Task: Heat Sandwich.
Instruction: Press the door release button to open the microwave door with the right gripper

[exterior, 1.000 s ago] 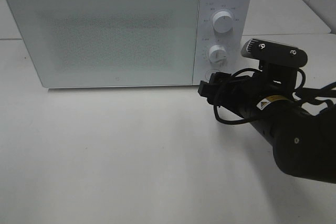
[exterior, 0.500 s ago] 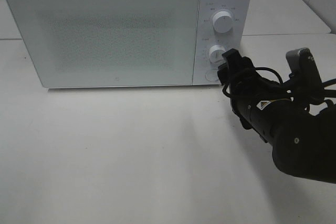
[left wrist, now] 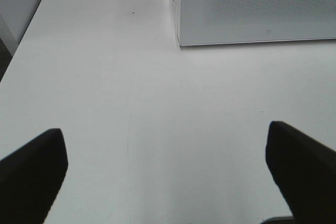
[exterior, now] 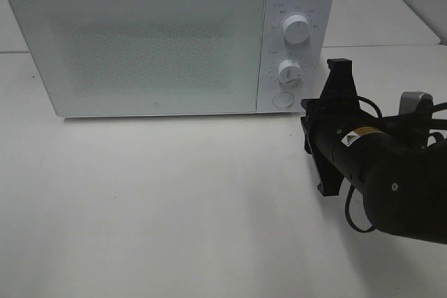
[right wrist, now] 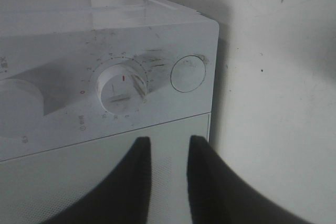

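White microwave shut on a pale table

The microwave (exterior: 167, 40) stands at the back of the table (exterior: 154, 207), door (exterior: 140, 47) closed; two knobs (exterior: 296, 31) sit above a round button (exterior: 281, 100); the speckled glass seemingly hides its inside.

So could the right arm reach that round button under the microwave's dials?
Probably yes. The right gripper hovers close to the control panel, its jaws pointing near the round button, and nothing stands between them.
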Motion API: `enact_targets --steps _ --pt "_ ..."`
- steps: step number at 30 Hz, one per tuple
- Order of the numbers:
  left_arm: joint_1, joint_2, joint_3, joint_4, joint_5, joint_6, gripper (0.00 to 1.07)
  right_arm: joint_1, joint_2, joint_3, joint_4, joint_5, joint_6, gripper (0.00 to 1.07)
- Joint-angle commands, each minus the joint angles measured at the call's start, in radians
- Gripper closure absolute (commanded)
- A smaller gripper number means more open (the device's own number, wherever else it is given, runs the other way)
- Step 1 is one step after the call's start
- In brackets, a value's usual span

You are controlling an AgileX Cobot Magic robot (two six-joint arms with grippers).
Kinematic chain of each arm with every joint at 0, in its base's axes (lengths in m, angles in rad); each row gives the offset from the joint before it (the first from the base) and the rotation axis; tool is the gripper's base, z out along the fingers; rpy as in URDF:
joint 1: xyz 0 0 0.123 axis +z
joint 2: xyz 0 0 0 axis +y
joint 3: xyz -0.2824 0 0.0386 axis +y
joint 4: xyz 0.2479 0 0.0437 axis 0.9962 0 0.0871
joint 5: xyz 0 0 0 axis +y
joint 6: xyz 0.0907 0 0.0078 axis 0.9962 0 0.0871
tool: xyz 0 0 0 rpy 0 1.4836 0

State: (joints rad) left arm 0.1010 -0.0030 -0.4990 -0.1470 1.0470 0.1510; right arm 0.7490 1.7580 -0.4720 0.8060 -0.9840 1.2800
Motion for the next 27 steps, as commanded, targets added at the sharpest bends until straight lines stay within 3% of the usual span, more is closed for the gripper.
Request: enact_targets --steps 1,2,14,27 --pt "0.004 -0.023 0.003 -0.002 -0.008 -0.004 0.09 -0.006 0.000 -0.007 -0.004 0.004 0.010 1.01" --pt "0.004 -0.023 0.003 -0.002 -0.008 -0.004 0.09 -0.006 0.000 -0.007 -0.004 0.008 0.010 1.07" --pt "0.004 -0.023 0.003 -0.002 -0.008 -0.004 0.09 -0.006 0.023 -0.022 0.003 0.034 0.013 1.07" --pt "0.004 -0.023 0.003 -0.002 -0.008 -0.004 0.09 -0.057 0.170 -0.159 -0.054 0.039 0.031 1.07"
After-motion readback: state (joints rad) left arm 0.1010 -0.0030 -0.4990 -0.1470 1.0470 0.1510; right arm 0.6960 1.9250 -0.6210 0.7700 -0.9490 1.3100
